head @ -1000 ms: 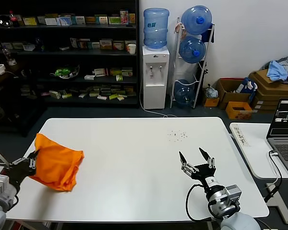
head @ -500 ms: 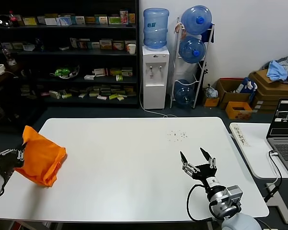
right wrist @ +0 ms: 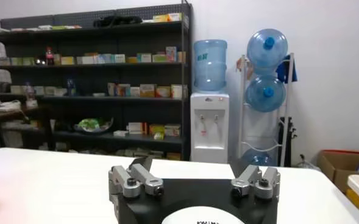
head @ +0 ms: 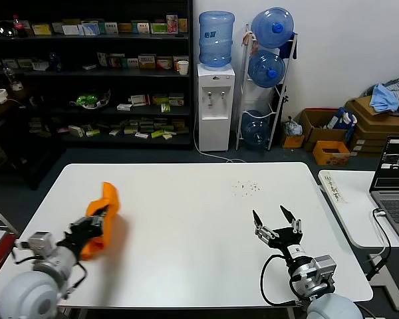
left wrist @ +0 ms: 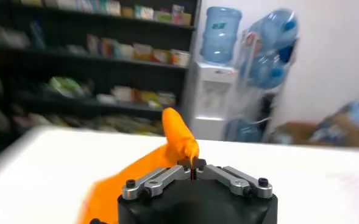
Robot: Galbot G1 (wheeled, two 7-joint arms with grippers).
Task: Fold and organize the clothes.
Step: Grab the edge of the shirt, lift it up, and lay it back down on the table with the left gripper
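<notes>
Orange T-shirt [head: 101, 218] bunched lengthwise toward the shelves on the white table [head: 186, 219], clenched in the left gripper [head: 98, 217], right gripper [head: 276, 218] spread, idle.

Bench: wide white rectangular bench [head: 186, 219] with rounded corners.
Left side: crumpled bright orange cotton T-shirt [head: 101, 219], its lower part on the top, its upper end raised.
Far right part: small scatter of dark specks [head: 245, 188].

Bare white table [head: 186, 226] between orange T-shirt [head: 105, 211] and right gripper [head: 277, 216].
</notes>
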